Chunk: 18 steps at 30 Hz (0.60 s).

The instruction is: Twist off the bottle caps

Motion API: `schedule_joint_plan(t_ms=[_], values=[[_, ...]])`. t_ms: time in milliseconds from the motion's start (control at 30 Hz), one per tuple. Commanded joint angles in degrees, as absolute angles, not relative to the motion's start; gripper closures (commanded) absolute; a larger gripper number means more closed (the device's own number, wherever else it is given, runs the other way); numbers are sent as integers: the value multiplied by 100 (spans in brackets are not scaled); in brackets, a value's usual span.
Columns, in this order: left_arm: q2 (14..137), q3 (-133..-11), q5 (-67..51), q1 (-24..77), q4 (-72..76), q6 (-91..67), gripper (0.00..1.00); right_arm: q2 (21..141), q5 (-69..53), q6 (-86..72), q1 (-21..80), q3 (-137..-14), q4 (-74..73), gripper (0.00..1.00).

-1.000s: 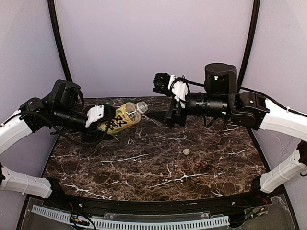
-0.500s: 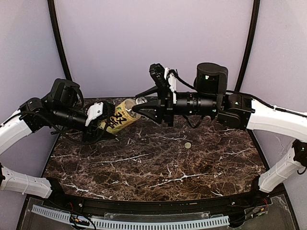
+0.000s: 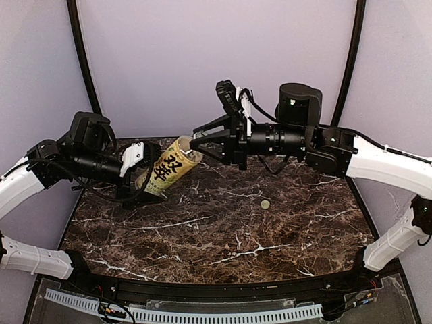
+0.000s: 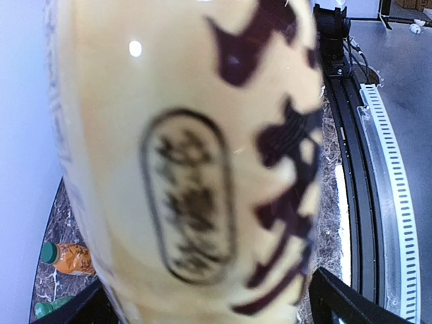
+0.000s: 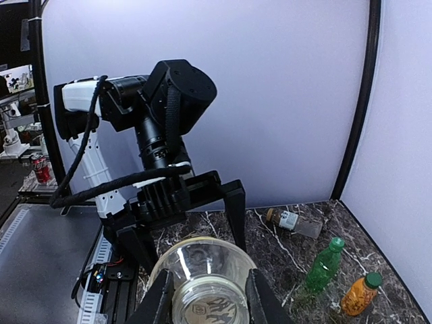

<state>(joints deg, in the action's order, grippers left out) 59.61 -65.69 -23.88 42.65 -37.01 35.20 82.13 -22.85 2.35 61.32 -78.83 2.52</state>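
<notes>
The pale yellow bottle (image 3: 166, 169) with dark lettering hangs tilted over the back left of the table, its mouth uncapped. My right gripper (image 3: 196, 140) is shut on its neck; in the right wrist view the fingers (image 5: 159, 297) clasp the neck of the bottle (image 5: 202, 270). My left gripper (image 3: 142, 177) stands open around the bottle's lower end, its black fingers (image 5: 236, 202) spread wide. The label (image 4: 189, 169) fills the left wrist view. A small cap (image 3: 265, 203) lies on the marble. The clear bottle (image 5: 293, 223) lies on its side, capped. The green bottle (image 5: 322, 266) and orange bottle (image 5: 359, 293) stand capped.
The dark marble table (image 3: 223, 236) is bounded by a black rail at the near edge and lilac walls behind. The orange bottle (image 4: 67, 256) and green bottle (image 4: 50, 308) sit near the back left corner, behind my left arm.
My right gripper swung left and shut on the yellow bottle's neck. My left gripper opened its jaws. The bottle now tilts more upright.
</notes>
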Motion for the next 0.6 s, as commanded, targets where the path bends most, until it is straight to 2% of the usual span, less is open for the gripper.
schedule_joint_plan(t_ms=[0,167,233,333,400,567], values=[[5766,-6373,-1937,4263,-3356,3448,1,8175,-1808,0,5939,-8233,-264,100],[5651,-6193,-919,4263,-2909,3697,1,8157,-565,-194,5705,-8667,-1805,100],[5595,-6148,-675,4258,-2760,3815,1,8162,400,-398,5462,-8918,-2690,100],[5517,-6120,-652,4258,-2788,3885,1,8238,1866,-821,4955,-9352,-4261,100],[5473,-6068,-690,4254,-2830,3863,1,8147,2420,-1020,4479,-9316,-4854,100],[5376,-5865,-667,4260,-2754,3863,1,7851,2498,-1001,2985,-8570,-5180,100]])
